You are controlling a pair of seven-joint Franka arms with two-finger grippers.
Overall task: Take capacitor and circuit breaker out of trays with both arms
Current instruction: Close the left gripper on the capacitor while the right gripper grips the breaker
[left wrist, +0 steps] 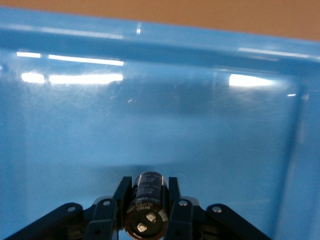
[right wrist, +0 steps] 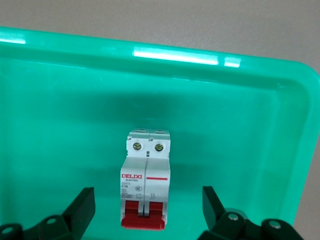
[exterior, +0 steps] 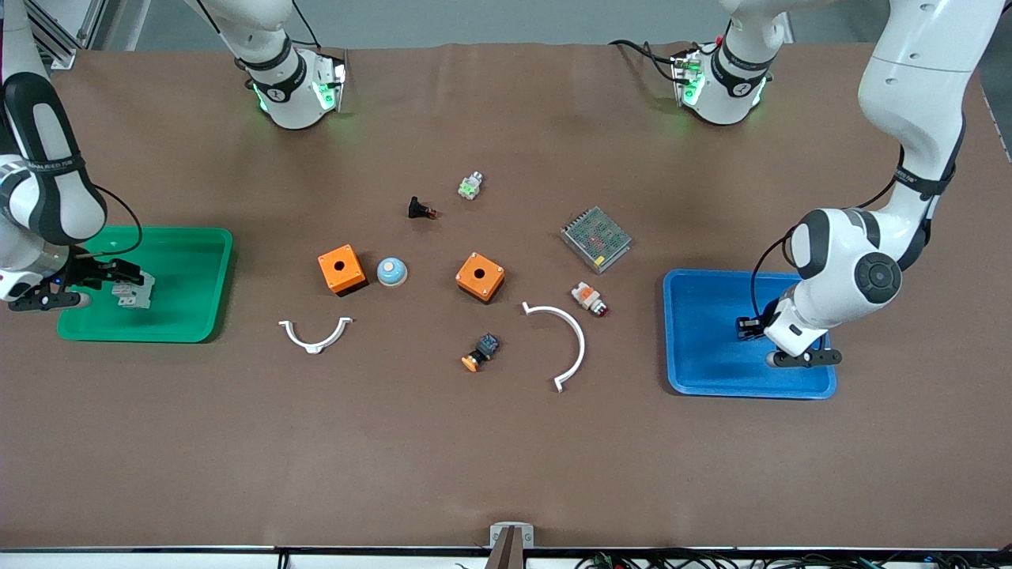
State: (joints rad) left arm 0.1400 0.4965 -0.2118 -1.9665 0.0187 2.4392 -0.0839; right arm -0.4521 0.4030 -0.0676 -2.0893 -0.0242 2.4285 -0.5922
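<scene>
The capacitor point(left wrist: 146, 202), a small black cylinder with a silvery end, sits between the fingers of my left gripper point(left wrist: 147, 200), which is shut on it. It is held low over the floor of the blue tray point(left wrist: 165, 120). In the front view the left gripper point(exterior: 747, 326) is over the blue tray point(exterior: 704, 371). The breaker point(right wrist: 146, 180), white-grey with red levers, lies on the floor of the green tray point(right wrist: 60, 125). My right gripper point(right wrist: 148, 207) is open, one finger on each side of the breaker and apart from it. The front view shows the right gripper point(exterior: 118, 281) over the breaker point(exterior: 133, 295) in the green tray point(exterior: 190, 269).
Between the trays lie two orange boxes point(exterior: 341, 269) point(exterior: 480, 276), a blue dome point(exterior: 391, 272), a metal mesh box point(exterior: 596, 238), two white arcs point(exterior: 315, 334) point(exterior: 565, 340), a black push-button point(exterior: 421, 209), a white-and-orange button point(exterior: 590, 298), a green-white part point(exterior: 471, 186) and an orange-tipped button point(exterior: 480, 353).
</scene>
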